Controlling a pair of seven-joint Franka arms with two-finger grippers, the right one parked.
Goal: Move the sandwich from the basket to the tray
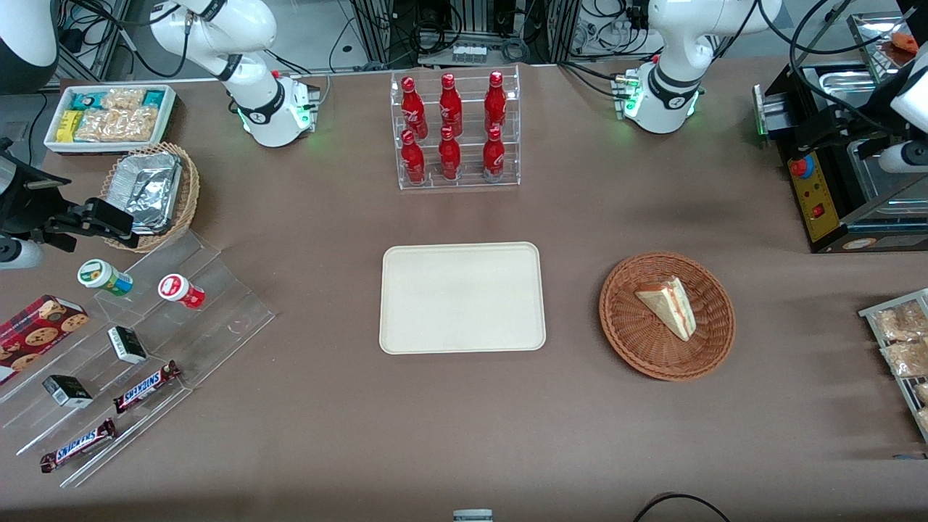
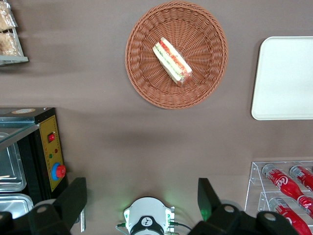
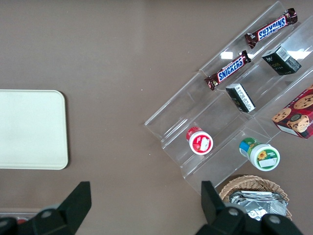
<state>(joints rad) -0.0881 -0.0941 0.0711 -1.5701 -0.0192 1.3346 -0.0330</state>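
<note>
Sandwich: lies on its side in the basket, well ahead of the fingertips, untouched.
Handling: judged light, soft and easily crushed; layers likely to slide apart.
Hold: best taken across the two bread faces, mid-wedge, with light pressure.
Basket: woven, shallow; low rim is no obstacle to the fingers.
Gripper: held high, fingers spread wide, nothing between them.
Tray: bare, beside the basket, off to one side of the fingers.

reddish-brown woven basket, cream tray — plain
</note>
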